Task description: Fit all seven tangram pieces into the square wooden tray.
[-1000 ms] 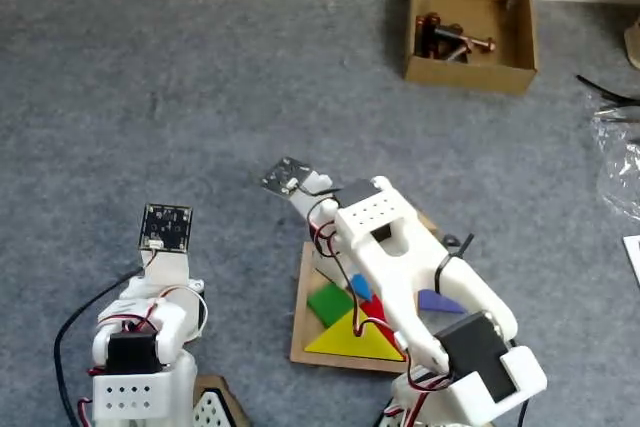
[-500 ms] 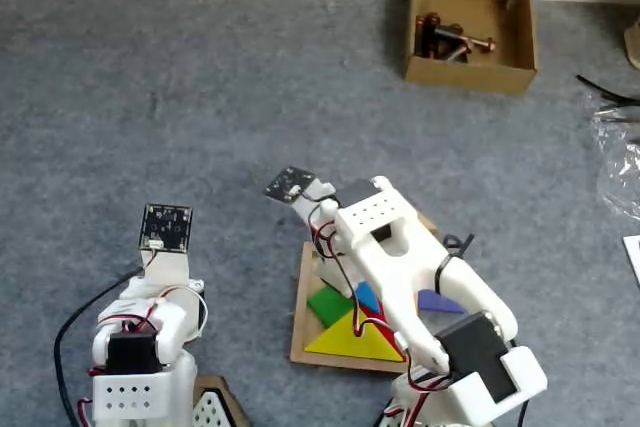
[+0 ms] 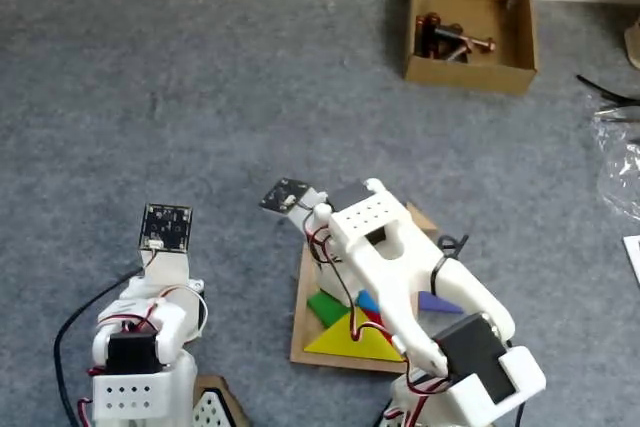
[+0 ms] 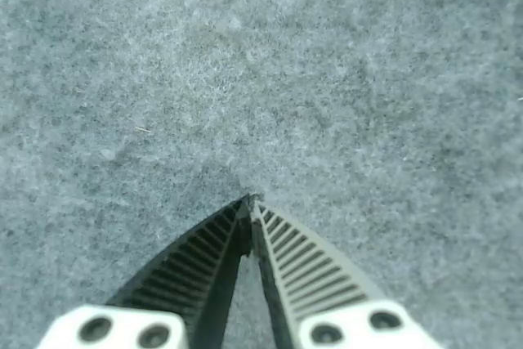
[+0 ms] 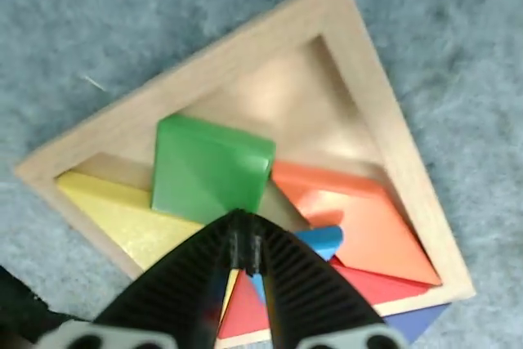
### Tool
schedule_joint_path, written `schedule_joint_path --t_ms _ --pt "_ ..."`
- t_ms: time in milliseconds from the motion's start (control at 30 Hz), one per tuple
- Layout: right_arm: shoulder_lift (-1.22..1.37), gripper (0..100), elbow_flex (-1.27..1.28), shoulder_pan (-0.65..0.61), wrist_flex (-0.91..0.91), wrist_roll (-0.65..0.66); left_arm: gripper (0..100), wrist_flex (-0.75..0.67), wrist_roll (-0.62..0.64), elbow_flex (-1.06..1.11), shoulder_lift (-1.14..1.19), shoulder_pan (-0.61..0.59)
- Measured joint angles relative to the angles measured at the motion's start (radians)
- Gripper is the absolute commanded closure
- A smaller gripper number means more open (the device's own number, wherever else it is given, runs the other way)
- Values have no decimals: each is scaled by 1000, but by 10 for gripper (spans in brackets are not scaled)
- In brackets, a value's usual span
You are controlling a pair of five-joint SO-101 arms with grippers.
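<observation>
- Counting two arms on grey carpet (image 3: 200, 97): left arm (image 3: 140, 347) well apart from the tray, right arm (image 3: 400, 267) stretched over it.
- Finding the left gripper (image 4: 249, 206) pinched narrow, closed to the very tips, gripping nothing, above bare carpet.
- Finding the right gripper (image 5: 246, 255) closed tip to tip as well, gripping nothing, hanging just over the seam between green and blue near the tray's middle.
- Placing one square tray (image 5: 380, 112) flat on the carpet, under the right arm and near its base.
- Counting six pieces in the right wrist view: one green square (image 5: 208, 169), one yellow triangle (image 5: 122, 222), one orange piece (image 5: 359, 226), one small blue piece (image 5: 323, 241), one red piece (image 5: 376, 281), one purple piece (image 5: 417, 323).
- Putting five of them inside the tray: green just beside yellow, orange touching blue, red between orange and the rim.
- Putting purple past the rim's outer edge, touching it.
- Leaving one corner of the tray floor bare, beside green and orange.
- Noting one cardboard box (image 3: 470, 72) far across the table, well apart from the tray, with a few metal parts (image 3: 450, 39) inside.
- Noting one clear bag (image 3: 620, 162) at the table's edge.
</observation>
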Motion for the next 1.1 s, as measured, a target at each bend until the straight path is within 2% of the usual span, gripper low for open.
schedule_joint_path --t_ms 267,600,967,1100 --pt "-304 993 64 -6 84 0 994 0 0 0 0 0" --pt "-601 993 381 2 68 -48 994 0 0 0 0 0" --pt "-651 993 399 167 55 -21 994 0 0 0 0 0" --pt "-651 993 405 187 51 -18 994 0 0 0 0 0"
